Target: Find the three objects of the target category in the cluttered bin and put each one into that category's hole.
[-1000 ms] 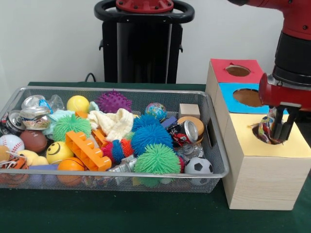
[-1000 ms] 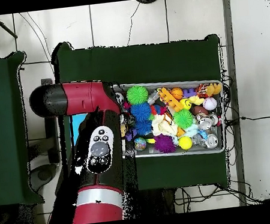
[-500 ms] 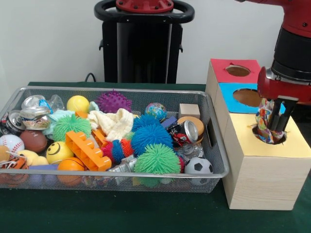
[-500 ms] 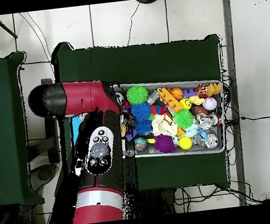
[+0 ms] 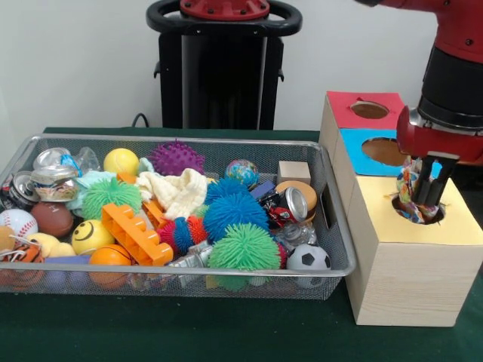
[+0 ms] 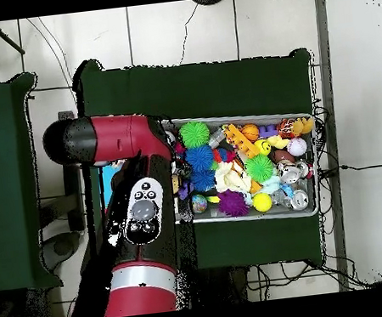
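- Pincer (image 5: 424, 197) — directly above the hole (image 5: 417, 211) in the yellow-topped box (image 5: 411, 260), fingers pressed on a multicoloured crinkled wrapper (image 5: 408, 188).
- Wrapper: long axis upright, lower end at the hole's mouth; judged, the release needs only a straight drop.
- Boxes: three in a row — red box (image 5: 361, 108), blue box (image 5: 377, 151), yellow — one hole each.
- Wire bin (image 5: 189, 279): one, left of the boxes on the green table (image 5: 173, 332), well apart from the pincer.
- Arm: one.

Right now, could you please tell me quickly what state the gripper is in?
Gripper: shut on a multicoloured cloth, held at the hole in the yellow-topped box.
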`<action>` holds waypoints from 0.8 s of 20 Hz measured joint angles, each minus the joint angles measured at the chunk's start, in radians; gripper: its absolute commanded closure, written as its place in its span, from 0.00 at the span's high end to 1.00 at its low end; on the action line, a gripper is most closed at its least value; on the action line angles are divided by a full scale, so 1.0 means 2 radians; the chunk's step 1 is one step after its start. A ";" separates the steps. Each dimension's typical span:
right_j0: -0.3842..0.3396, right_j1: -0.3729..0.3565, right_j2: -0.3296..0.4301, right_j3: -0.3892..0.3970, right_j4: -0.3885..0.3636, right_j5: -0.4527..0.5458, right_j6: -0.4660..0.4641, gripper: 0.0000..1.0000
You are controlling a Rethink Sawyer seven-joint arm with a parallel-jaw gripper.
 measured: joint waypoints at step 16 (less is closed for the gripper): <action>-0.032 0.043 0.045 0.011 0.005 -0.116 0.000 0.00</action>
